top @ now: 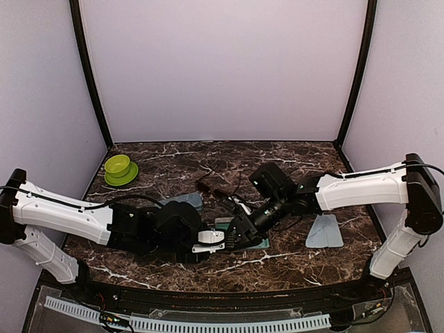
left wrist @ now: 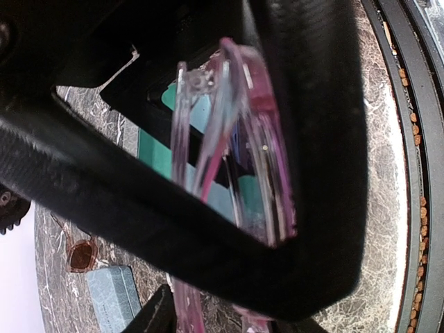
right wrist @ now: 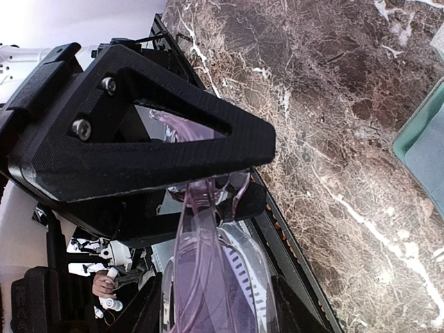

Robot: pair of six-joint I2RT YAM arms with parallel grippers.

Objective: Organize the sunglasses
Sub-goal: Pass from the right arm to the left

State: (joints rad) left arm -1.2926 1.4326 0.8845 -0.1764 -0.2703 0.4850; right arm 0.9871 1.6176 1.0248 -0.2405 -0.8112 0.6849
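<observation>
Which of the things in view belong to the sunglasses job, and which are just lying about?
Job:
purple-tinted sunglasses
reddish-brown sunglasses

Lying about:
green bowl
blue-grey case
light-blue cloth

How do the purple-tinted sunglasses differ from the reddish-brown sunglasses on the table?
Tint: the purple-tinted sunglasses have pale see-through frames; the reddish-brown sunglasses look dark. Place: the purple-tinted sunglasses sit in the right gripper; the reddish-brown sunglasses lie untouched on the table. The purple-tinted sunglasses are large and thick-framed.
</observation>
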